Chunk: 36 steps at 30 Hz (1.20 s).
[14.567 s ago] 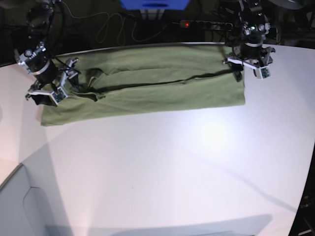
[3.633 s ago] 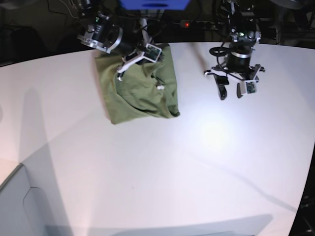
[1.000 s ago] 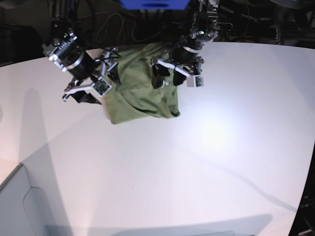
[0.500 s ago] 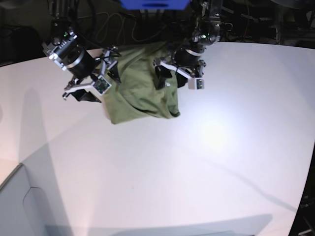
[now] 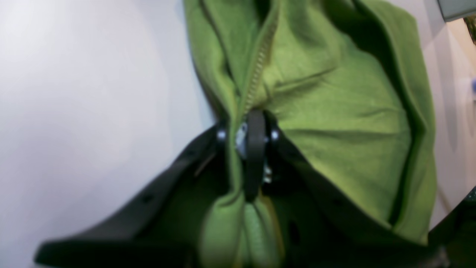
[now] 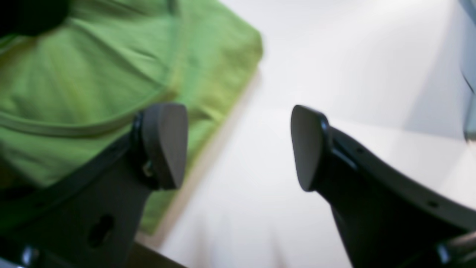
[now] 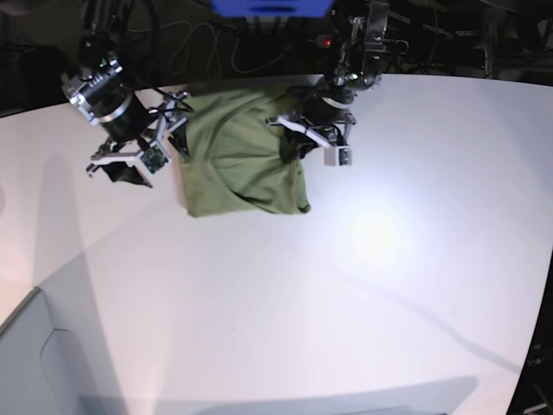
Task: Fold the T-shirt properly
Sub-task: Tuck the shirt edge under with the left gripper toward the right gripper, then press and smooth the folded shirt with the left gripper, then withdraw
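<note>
The olive-green T-shirt (image 7: 240, 160) lies bunched in a rough folded block at the back middle of the white table (image 7: 346, 285). My left gripper (image 7: 304, 149) is shut on a fold of the T-shirt (image 5: 334, 123) at its right edge; the left wrist view shows the pads (image 5: 255, 149) pressed together with cloth between them. My right gripper (image 7: 147, 160) is open and empty just left of the shirt. In the right wrist view (image 6: 238, 145) one finger hangs over the shirt's edge (image 6: 93, 93), the other over bare table.
A power strip with a red light (image 7: 333, 40), cables and a blue object (image 7: 272, 7) sit behind the table's far edge. A grey bin corner (image 7: 39, 363) shows at the bottom left.
The right arm has moved left, off the shirt's left edge. The left gripper has moved inward to the shirt's right edge and closed on the cloth there.
</note>
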Each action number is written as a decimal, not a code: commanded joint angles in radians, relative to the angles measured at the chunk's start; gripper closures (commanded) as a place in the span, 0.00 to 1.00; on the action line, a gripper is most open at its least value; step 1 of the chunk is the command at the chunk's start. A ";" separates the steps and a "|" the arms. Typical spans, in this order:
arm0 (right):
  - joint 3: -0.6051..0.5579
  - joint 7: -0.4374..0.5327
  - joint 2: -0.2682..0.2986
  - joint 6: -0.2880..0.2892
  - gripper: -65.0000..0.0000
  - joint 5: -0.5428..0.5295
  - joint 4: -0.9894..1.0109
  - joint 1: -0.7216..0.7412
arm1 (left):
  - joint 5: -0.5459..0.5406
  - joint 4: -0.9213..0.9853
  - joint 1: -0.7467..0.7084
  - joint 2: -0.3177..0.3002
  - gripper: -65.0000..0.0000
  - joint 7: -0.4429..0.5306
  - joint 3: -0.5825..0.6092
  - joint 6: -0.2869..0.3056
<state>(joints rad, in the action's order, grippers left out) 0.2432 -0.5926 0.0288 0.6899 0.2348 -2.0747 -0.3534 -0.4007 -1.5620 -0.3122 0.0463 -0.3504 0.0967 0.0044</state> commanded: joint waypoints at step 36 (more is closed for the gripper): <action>0.255 0.016 -0.092 0.008 0.36 -0.007 -0.017 0.017 | 0.199 0.542 1.030 -0.081 1.00 -0.204 1.244 -0.005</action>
<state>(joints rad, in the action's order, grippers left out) 0.4953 -0.5991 -0.0673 0.6891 0.2359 -2.0754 -0.3405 -0.2001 -1.0199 0.7086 -0.0406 -0.5289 1.3392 -0.0120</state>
